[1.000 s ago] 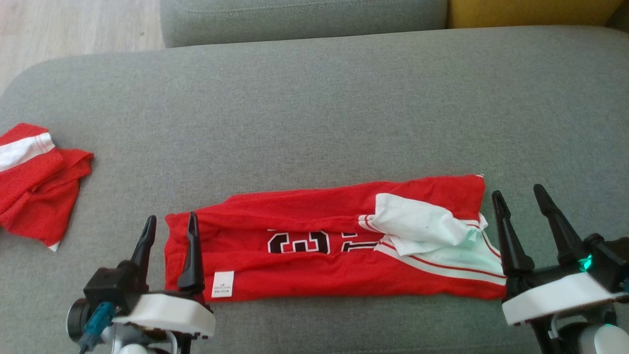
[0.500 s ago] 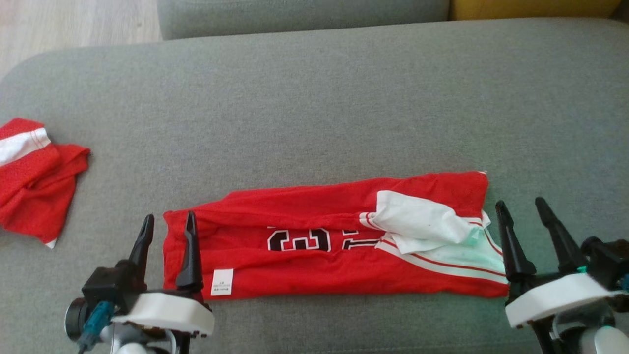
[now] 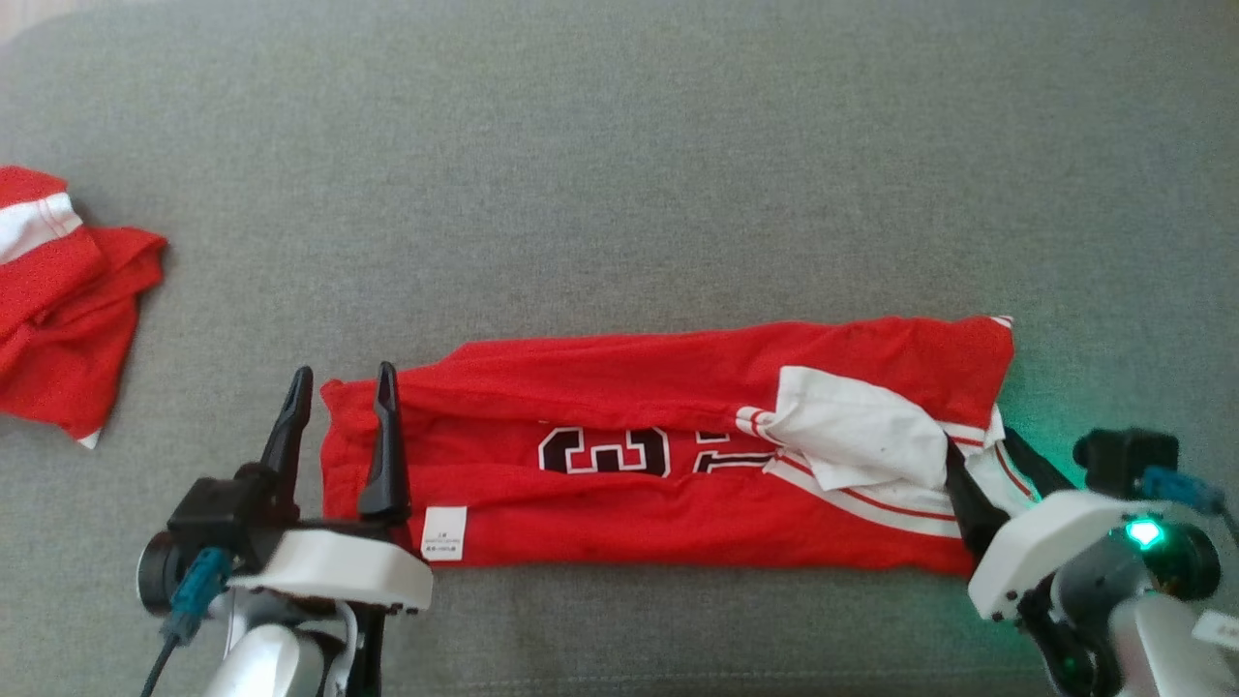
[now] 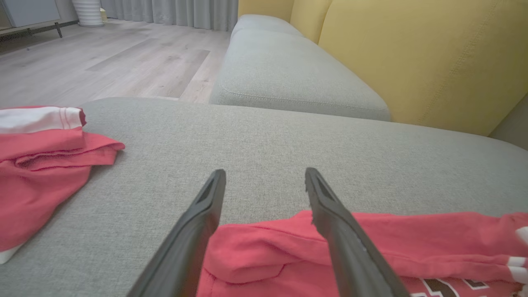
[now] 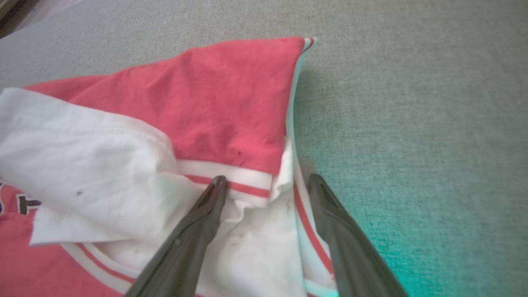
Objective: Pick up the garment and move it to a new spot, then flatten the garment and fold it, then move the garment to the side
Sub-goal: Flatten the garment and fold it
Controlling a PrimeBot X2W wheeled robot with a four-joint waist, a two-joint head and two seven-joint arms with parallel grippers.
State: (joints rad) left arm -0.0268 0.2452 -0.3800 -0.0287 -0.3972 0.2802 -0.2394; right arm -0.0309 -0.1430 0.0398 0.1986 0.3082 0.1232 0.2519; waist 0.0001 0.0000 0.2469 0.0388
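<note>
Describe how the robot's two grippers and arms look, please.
Each gripper has two long, tapered dark fingers on a white shell. The left gripper carries a black block with a teal connector and dark cable. The right gripper has a glowing green light.

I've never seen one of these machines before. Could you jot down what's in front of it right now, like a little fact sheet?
Surface: grey sofa cushion
Main item: red jersey, lying as a long strip, with white fabric flipped out near its right end
Left gripper: open, at the jersey's left end, holding nothing
Right gripper: open, fingers straddling the white-trimmed right end, not closed on it
Other item: second red garment, bunched at the far left, apart from the jersey
</note>
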